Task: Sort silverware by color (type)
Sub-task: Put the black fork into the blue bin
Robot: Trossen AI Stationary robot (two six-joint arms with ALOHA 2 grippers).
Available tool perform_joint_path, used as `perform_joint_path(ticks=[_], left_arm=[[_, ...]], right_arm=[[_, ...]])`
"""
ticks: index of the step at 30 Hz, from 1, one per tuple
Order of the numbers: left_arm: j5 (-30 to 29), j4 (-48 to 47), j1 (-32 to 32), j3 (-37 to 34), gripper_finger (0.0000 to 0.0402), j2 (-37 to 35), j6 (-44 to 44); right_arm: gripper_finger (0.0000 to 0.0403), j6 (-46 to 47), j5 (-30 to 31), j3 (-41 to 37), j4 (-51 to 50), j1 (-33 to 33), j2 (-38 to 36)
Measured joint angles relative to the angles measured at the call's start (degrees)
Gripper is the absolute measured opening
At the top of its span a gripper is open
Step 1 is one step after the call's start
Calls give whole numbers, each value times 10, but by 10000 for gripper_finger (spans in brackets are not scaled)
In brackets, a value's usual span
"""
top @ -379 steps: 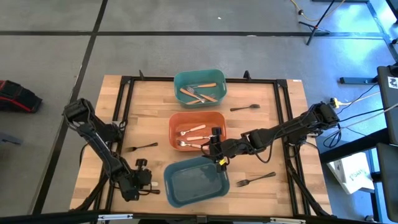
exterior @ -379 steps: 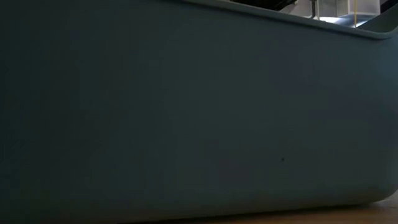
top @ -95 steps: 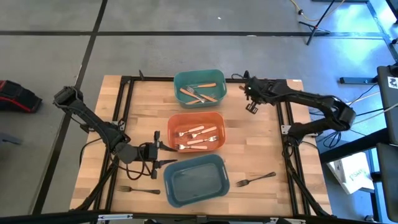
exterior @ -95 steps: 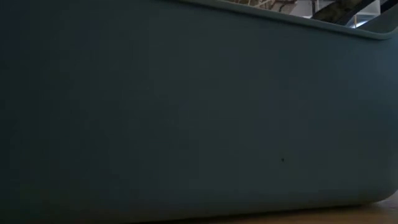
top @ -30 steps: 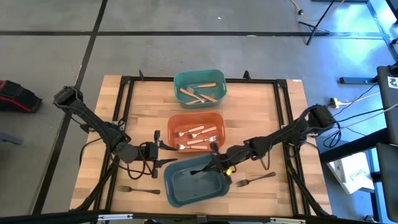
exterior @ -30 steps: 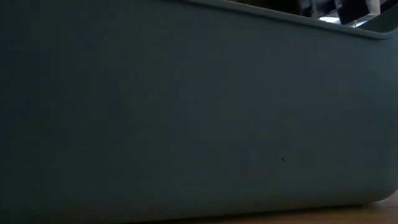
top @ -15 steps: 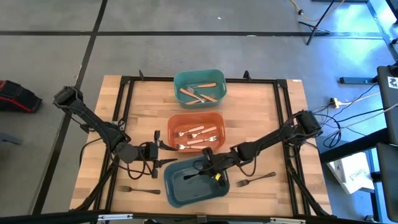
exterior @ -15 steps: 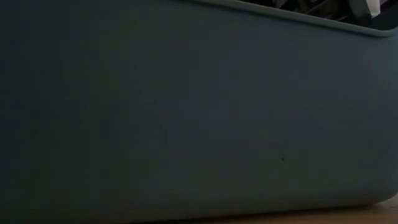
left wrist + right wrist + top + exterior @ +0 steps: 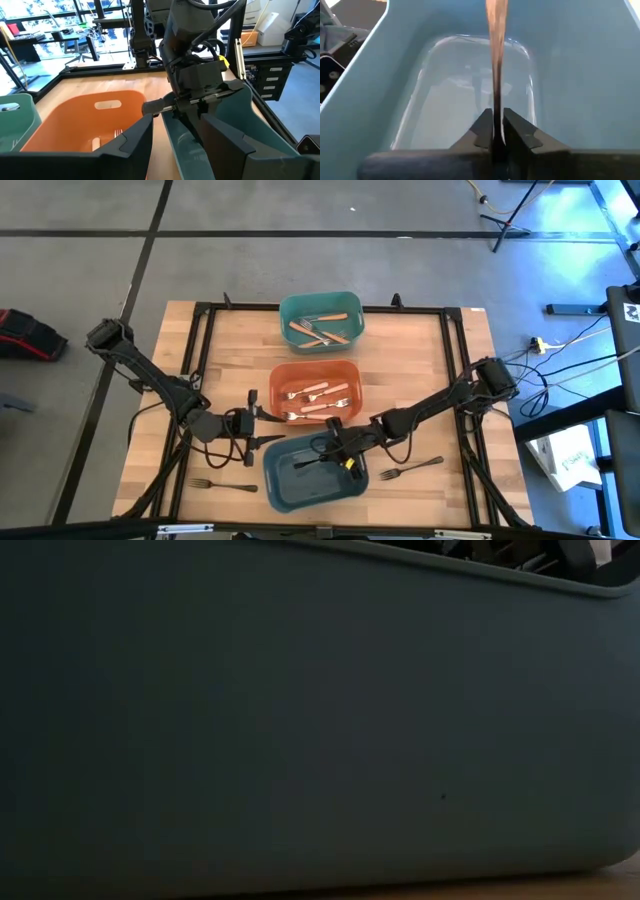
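Right gripper (image 9: 338, 455): I have it low over the blue-grey bin (image 9: 283, 488), right of that bin's middle. Its jaws are pinched on a dark grey fork (image 9: 312, 461), seen close in the right wrist view (image 9: 496, 60), where the fork runs straight out from between the jaws above the bin floor.

Held fork: lies roughly level, handle toward the left, inside the bin's outline; I cannot tell whether it touches the bottom.

Left gripper (image 9: 262, 425): parked at the bench's near left, just beside the gap between the orange bin and the blue-grey bin. Jaws part open, nothing in them; the left wrist view shows both fingers (image 9: 132, 142) apart with the right arm's wrist beyond.

Teal bin (image 9: 348, 304): far centre, holds brown-handled forks (image 9: 332, 317).

Orange bin (image 9: 283, 376): centre, holds cream-handled forks (image 9: 318, 387).

Loose forks on the bench (image 9: 420, 395): one dark fork (image 9: 411, 469) near right, just beside the blue-grey bin; another dark fork (image 9: 222, 484) near left, well apart from the bins.

Low view: filled by the blue-grey bin's wall (image 9: 300, 720); only slivers of arm hardware above its rim.
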Motion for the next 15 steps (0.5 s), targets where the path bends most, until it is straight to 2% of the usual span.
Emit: perform_joint_path(ticks=[8,15], left_arm=[[0,1,0,0,160,0,0],[0,2,3,0,160,0,0]], right_arm=[[143,1,0,0,-24,0,-50],[164,28,0,0,-127,7,-152]])
